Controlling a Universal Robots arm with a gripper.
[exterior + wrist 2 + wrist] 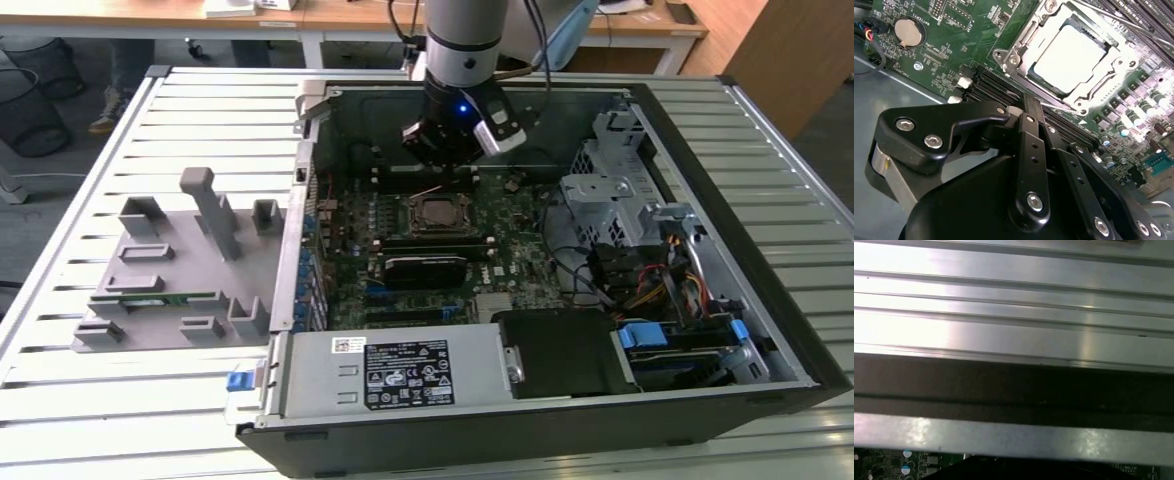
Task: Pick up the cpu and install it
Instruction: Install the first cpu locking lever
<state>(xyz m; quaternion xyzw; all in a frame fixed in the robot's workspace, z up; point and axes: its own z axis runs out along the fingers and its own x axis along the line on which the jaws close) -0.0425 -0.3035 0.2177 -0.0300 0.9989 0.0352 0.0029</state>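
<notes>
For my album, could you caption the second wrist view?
The gripper hangs beside the cpu, which sits in its socket.

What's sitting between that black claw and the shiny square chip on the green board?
In the second wrist view, a bank of black memory slots and the socket's metal bracket lie between the gripper and the cpu.

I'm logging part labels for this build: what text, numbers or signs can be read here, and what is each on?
No text reads clearly enough to quote.
Power supply label: print and symbols too small to read.
Small sticker above it: too small.
Motherboard lettering: white print, blurred.
Top of the cpu: no marking visible.
</notes>
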